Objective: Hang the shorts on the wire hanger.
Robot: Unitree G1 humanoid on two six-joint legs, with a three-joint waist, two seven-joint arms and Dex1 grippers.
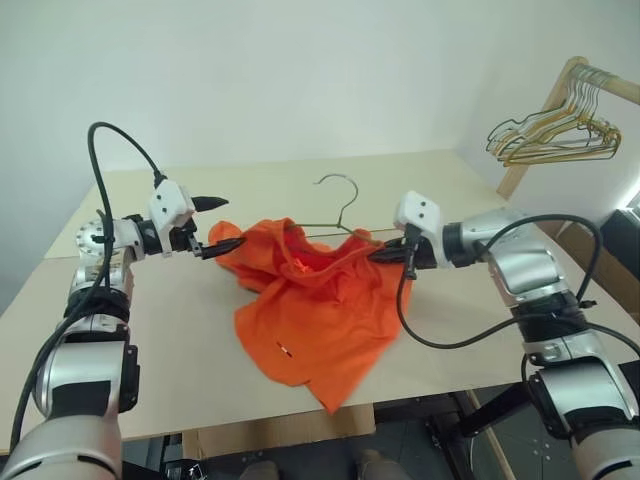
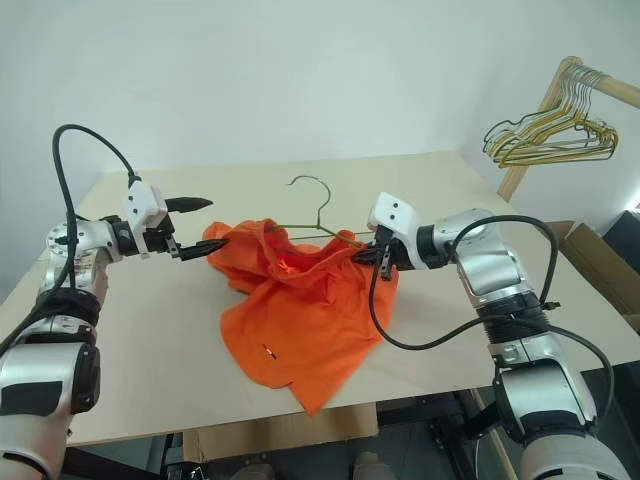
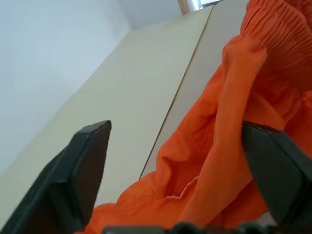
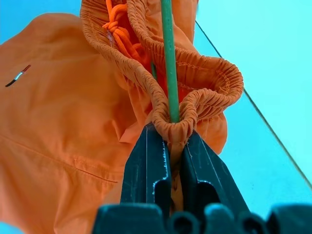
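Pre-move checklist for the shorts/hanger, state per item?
1. Right gripper clamped on the shorts' waistband: ok, jaws shut on the gathered band.
2. Hanger wire caught in that grip: cannot tell, the wire runs down into the fold at the jaws.
3. Left gripper free of fabric: ok, jaws wide open, shorts lying between them but not pinched.
4. Hanger inside the waistband: ok on the right side, the wire passes through the opening; left end hidden under fabric.
5. Hook clear: ok, it sticks out beyond the shorts on the table.
6. Shorts hanging evenly: not ok, bunched and draped to the table's front edge.
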